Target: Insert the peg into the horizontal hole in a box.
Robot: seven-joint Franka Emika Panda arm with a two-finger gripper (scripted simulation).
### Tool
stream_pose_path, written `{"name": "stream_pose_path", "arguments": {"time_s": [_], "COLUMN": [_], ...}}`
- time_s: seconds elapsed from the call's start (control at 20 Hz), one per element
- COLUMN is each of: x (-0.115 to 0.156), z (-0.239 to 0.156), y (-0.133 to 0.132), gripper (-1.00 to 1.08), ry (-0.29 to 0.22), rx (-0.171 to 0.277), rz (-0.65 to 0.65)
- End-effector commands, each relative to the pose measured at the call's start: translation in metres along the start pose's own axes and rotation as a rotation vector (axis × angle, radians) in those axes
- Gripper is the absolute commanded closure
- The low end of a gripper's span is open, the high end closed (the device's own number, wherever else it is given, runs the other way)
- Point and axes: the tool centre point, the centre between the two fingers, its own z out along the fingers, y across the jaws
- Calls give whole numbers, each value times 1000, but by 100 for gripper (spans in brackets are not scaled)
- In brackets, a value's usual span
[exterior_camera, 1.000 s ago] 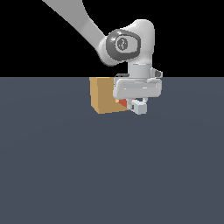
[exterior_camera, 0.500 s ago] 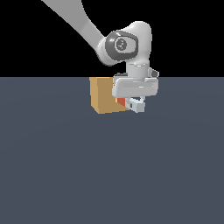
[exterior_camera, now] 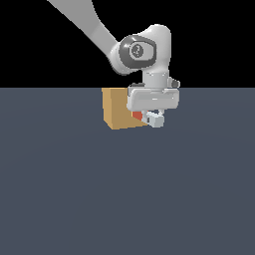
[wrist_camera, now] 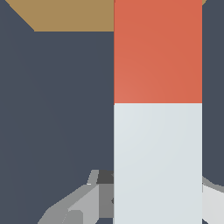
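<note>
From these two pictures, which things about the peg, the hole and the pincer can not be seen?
- The hole: not visible in either view. In the exterior view the pincer and arm cover that side of the box; in the wrist view the peg and the picture edge hide it.
- The peg's red tip: cut off by the wrist view's edge.
- Pincer fingers: mostly hidden behind the peg.

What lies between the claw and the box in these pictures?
Only the peg: in the wrist view its white half sits at the claw and its red-orange half reaches to the tan box. Nothing else lies there.
</note>
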Motion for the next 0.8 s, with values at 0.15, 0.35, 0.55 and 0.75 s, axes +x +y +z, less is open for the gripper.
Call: {"name": "stream_pose_path", "arguments": {"time_s": [0.15,0.35,0.55,0.75], "x": [30,67,92,103], "z": [-2,-3,-4,-4], "y": [1,1,0,1], "gripper": [108,108,108,108], "ry": [0,0,0,0], "rx": [-4,-5,-6,-7], "rz": [-2,-2,-2,-2]}}
